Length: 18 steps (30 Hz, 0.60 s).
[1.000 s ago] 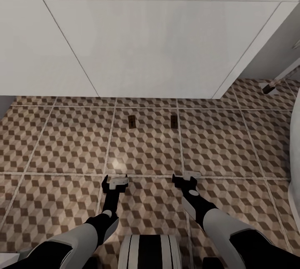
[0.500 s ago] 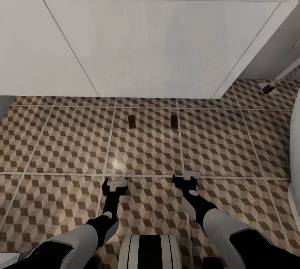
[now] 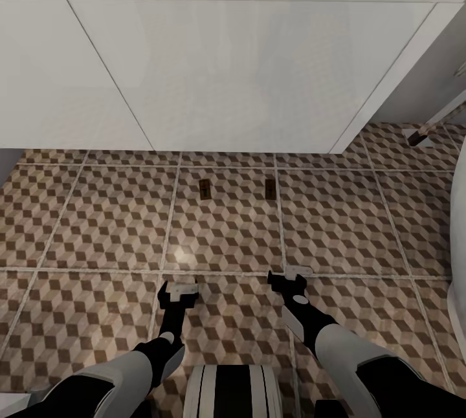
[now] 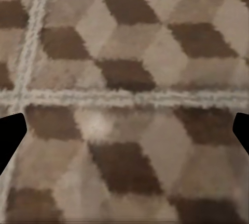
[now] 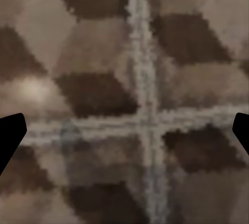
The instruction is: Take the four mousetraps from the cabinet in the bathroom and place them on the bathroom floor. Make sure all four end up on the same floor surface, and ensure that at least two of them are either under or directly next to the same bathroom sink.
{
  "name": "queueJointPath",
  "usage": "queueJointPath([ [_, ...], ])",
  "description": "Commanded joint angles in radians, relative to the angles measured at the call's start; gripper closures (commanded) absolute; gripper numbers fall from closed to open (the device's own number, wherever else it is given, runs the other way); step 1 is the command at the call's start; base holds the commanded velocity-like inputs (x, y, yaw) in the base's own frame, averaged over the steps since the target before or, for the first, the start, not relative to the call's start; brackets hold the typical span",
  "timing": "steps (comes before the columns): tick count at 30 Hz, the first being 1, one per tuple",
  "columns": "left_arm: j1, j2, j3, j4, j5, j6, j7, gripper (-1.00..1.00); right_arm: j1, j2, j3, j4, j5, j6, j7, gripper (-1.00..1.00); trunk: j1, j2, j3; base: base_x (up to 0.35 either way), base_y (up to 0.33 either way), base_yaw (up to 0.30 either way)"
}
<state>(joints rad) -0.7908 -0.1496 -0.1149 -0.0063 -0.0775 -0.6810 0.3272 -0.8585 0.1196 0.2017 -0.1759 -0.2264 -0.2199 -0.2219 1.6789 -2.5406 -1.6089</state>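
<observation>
Cube-patterned tiles of the bathroom floor (image 3: 226, 230) spread across the lower part of the head view, split by pale grout lines into large squares. Along the far edge stands a glossy white flat-fronted unit (image 3: 213, 75), its base meeting the tiles in a straight line and its right corner ending where the floor runs on beside it. At the right border a curved white fixture (image 3: 458, 237) crowds the tiles, and a small brush-like item (image 3: 421, 135) lies on the floor near that far right corner.

Two mousetraps lie flat on the same tile, close to the unit's base but clear of it: one mousetrap (image 3: 205, 189) to the left, the other mousetrap (image 3: 270, 188) to the right, well apart, with bare tile between them.

Nearer the robot, the left gripper (image 3: 179, 289) and right gripper (image 3: 292, 276) hang low over a grout line, both empty, with open floor between them and the traps. In the left wrist view the fingers (image 4: 11, 135) sit at opposite borders, spread wide over the tiles (image 4: 124, 104); the right wrist view shows the same wide spread of its fingers (image 5: 11, 135) above a grout crossing (image 5: 148, 120).
</observation>
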Motion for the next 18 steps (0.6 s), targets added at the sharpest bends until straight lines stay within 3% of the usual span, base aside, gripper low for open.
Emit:
queueJointPath([
  [1,0.000,0.000,-0.005,0.001,-0.008,0.000,0.010,-1.00,-0.001,0.000,0.009,0.001,-0.010,-0.004,-0.005,-1.00,0.000,0.000,-0.001,0.000,0.000,0.000],
  [18,0.001,-0.006,-0.001,0.003,-0.007,0.006,0.010,-1.00,-0.001,0.000,0.008,0.001,-0.010,0.000,-0.008,-1.00,0.000,0.000,-0.001,0.000,0.000,0.000],
])
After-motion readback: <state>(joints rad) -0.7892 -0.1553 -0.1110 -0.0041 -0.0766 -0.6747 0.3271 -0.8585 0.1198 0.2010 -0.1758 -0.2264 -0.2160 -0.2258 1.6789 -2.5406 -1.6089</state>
